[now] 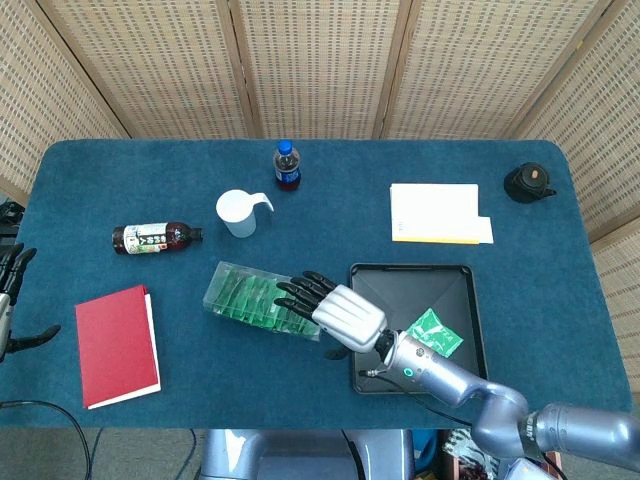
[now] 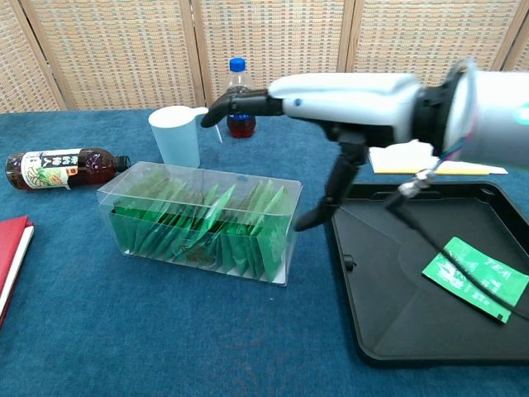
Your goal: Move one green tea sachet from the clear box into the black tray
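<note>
The table (image 2: 83,347) wears matt blue cloth with a felt-like nap. The box (image 2: 198,219) is clear glossy plastic; the sachets (image 2: 240,236) inside and the sachet (image 2: 475,277) in the tray look like shiny green foil. The tray (image 2: 388,273) is matt black plastic. The right hand (image 1: 335,308) has a smooth silver-grey shell and black fingers (image 1: 300,290). Woven cane screens (image 1: 320,65) stand behind.

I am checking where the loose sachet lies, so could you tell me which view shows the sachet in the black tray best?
The chest view shows the green tea sachet best: it lies flat on the black tray floor, partly crossed by the arm's black cable, print visible. In the head view the sachet is smaller and the right hand's forearm hides its near corner.
</note>
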You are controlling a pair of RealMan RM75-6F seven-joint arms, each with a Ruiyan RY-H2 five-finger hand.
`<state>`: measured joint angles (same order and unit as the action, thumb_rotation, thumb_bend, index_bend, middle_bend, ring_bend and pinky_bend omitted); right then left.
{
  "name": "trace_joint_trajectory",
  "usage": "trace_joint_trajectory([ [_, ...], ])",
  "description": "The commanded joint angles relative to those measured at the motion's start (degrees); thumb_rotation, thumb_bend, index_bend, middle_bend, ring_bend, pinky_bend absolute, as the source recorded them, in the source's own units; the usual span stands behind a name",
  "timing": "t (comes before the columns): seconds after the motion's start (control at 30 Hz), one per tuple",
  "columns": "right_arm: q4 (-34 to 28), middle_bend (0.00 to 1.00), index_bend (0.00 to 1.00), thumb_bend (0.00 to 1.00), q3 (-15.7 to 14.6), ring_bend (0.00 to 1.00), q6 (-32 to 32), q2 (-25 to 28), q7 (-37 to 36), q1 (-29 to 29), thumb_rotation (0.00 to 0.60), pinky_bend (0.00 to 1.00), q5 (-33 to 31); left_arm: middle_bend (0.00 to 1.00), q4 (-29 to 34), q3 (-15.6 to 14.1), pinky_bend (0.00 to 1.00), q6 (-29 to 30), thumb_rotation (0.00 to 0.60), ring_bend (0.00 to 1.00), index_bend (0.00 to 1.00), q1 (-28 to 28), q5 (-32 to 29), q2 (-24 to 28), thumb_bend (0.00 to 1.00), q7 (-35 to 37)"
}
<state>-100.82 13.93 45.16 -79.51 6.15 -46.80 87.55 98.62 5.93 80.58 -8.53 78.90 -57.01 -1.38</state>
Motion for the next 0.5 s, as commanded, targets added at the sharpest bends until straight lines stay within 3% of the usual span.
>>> trace_joint_trajectory([
  [0.03, 3.0, 0.00, 0.12, 0.04, 1.9, 0.00, -2.0, -5.4, 5.7, -3.3, 0.600, 0.00, -7.0, 0.00, -0.1, 0.1, 0.00, -0.4, 0.600, 0.00, 0.00, -0.1, -0.3, 0.1, 0.08, 0.4],
  [0.2, 4.6, 0.00, 0.12, 0.05, 2.3, 0.00, -1.2, -8.9, 11.5, -5.1, 0.600, 0.00, -13.7, 0.00, -0.3, 0.3, 0.00, -0.9, 0.600, 0.00, 0.00, -0.3, -1.0, 0.5, 0.08, 1.7],
  [0.5, 7.9, 0.00, 0.17, 0.13, 1.4, 0.00, 0.9, -13.1, 16.3, -6.8, 0.600, 0.00, -18.9, 0.00, -0.8, 0.6, 0.00, -1.9, 0.600, 0.00, 0.00, -0.7, -1.6, 0.8, 0.08, 2.9],
])
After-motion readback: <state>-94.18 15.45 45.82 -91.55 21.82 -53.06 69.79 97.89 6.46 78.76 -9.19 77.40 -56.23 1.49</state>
